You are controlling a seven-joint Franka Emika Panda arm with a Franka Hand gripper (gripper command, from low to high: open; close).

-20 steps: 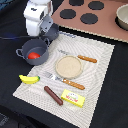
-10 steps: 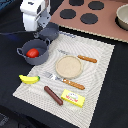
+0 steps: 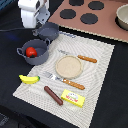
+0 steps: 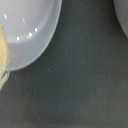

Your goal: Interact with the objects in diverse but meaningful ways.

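Note:
The red tomato [image 3: 31, 51] lies in the grey two-handled pot [image 3: 34, 52] on the exterior view's left. The grey pan stands just behind it. The yellow banana [image 3: 29, 78], brown sausage [image 3: 53, 95] and yellow packet [image 3: 73, 97] lie along the placemat's near edge. My white gripper [image 3: 36, 20] hangs above and behind the pot, apart from it. Its fingers are too blurred to read and nothing shows between them. The wrist view is blurred and shows a pale grey rounded vessel [image 4: 25, 30] over a dark surface, with a yellow-green object at the left edge and another grey vessel at the right edge.
A tan plate [image 3: 68, 66] sits mid-mat [image 3: 100, 85], with a knife [image 3: 83, 58] behind it and a fork [image 3: 63, 81] in front. A brown stove board with black burners [image 3: 90, 18] lies at the back, with a bowl [image 3: 122, 16] at its right end.
My gripper has risen and drifted slightly to the exterior view's left, away from the pot. The tomato stays in the pot; the other items have not moved.

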